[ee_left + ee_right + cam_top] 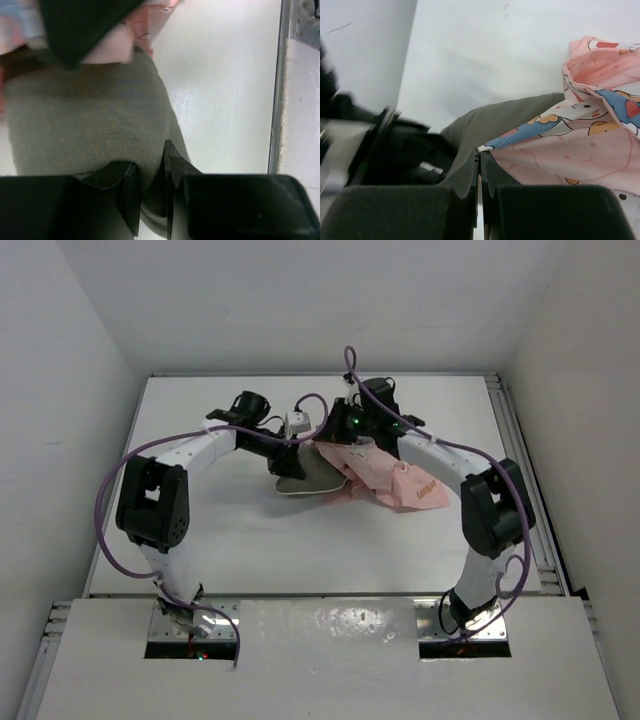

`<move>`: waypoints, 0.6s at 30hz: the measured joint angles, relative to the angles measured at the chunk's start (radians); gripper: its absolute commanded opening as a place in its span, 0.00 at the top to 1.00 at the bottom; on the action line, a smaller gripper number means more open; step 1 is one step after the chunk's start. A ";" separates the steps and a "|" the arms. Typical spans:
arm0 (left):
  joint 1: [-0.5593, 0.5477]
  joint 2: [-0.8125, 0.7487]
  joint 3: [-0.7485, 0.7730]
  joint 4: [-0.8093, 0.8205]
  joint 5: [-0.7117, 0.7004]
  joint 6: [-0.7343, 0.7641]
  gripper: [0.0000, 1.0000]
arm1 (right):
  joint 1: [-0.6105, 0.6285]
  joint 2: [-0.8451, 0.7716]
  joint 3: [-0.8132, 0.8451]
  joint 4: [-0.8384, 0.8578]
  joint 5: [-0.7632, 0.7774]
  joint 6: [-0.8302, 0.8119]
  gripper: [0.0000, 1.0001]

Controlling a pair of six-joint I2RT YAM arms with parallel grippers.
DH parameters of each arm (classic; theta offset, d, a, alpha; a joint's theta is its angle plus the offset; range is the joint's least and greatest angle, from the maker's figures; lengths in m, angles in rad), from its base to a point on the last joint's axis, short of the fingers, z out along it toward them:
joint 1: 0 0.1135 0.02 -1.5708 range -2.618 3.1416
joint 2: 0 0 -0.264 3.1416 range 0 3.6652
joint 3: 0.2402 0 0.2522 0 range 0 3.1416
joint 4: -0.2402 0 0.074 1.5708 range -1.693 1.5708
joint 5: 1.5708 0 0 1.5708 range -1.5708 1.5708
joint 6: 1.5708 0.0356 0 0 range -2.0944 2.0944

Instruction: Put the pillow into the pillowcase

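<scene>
The olive-grey pillow (305, 478) lies mid-table, its right end under the pink printed pillowcase (385, 475). My left gripper (285, 455) is shut on the pillow's near edge; in the left wrist view the pillow (85, 125) fills much of the left half of the frame and its edge sits pinched between the fingers (127, 192). My right gripper (345, 435) is shut on the hem of the pillowcase; in the right wrist view the pillowcase (570, 145) hangs from the closed tips (480, 152), with the pillow (495, 122) just behind it. The pillow's far end is hidden by fabric.
White table surface (200, 530) with a metal rail along the right edge (520, 450). White walls enclose the back and sides. The two wrists are close together above the pillow.
</scene>
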 measured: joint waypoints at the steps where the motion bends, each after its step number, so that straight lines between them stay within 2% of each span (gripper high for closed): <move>1: 0.005 0.001 -0.002 0.011 0.003 -0.024 1.00 | 0.001 -0.021 -0.016 0.012 -0.006 0.005 1.00; 3: 0.016 0.001 -0.008 0.072 -0.005 -0.095 0.94 | 0.001 -0.053 -0.044 0.027 -0.018 0.014 1.00; 4: 0.019 0.001 -0.013 0.108 -0.019 -0.135 0.88 | 0.001 -0.060 -0.055 0.035 -0.019 0.017 0.93; 5: 0.023 0.001 -0.018 0.140 -0.039 -0.166 0.71 | -0.002 -0.067 -0.071 0.045 -0.021 0.022 0.79; 6: 0.024 0.001 -0.025 0.169 -0.058 -0.190 0.63 | -0.006 -0.070 -0.086 0.044 -0.029 0.031 0.66; 7: 0.024 0.002 -0.031 0.192 -0.074 -0.202 0.57 | -0.014 -0.069 -0.096 0.036 -0.034 0.035 0.44; 8: 0.022 0.003 -0.034 0.200 -0.086 -0.200 0.47 | -0.026 -0.066 -0.101 0.005 -0.045 0.035 0.36; 9: 0.019 0.003 -0.036 0.197 -0.092 -0.185 0.43 | -0.035 -0.063 -0.101 -0.028 -0.048 0.023 0.27; 10: 0.015 0.003 -0.039 0.189 -0.095 -0.167 0.33 | -0.045 -0.061 -0.100 -0.059 -0.051 0.005 0.02; 13: -0.002 0.003 -0.045 0.135 -0.094 -0.090 0.24 | -0.077 -0.065 -0.100 -0.174 -0.028 -0.073 0.01; 18: -0.004 0.005 -0.023 0.011 -0.114 0.046 0.24 | -0.105 -0.182 -0.167 -0.263 0.110 -0.179 0.01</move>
